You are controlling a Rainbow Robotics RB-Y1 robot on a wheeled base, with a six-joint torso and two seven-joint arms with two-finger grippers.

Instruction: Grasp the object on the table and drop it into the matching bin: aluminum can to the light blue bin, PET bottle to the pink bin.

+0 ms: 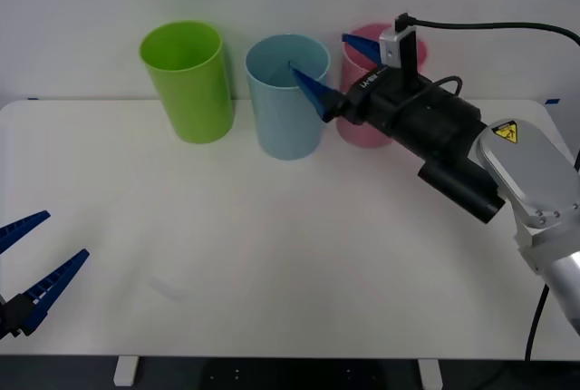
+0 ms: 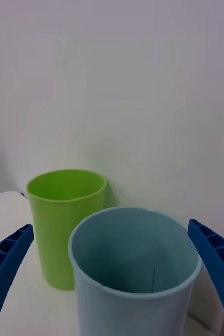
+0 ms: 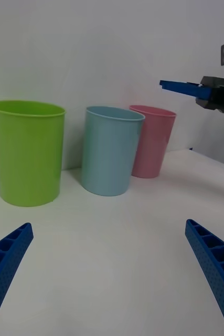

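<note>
The wide plain tabletop [image 1: 272, 227] is white, without any pattern, and the wall behind it is a pale off-white. Along the far edge of the tabletop stand three tall plastic tumbler-shaped bins, each of one single colour: the lime green bin [image 1: 186, 82], the light blue bin [image 1: 285, 104] in the middle with a slightly darker blue shade inside, and the pink bin [image 1: 362, 127]. The right gripper [image 1: 340, 68] has deep blue fingers with a ribbed pattern, a black body with small white lettering, and a light grey arm shell carrying a yellow warning sticker [image 1: 505, 131]. The left gripper [image 1: 36, 254], at the near left corner, has the same blue ribbed fingers.
</note>
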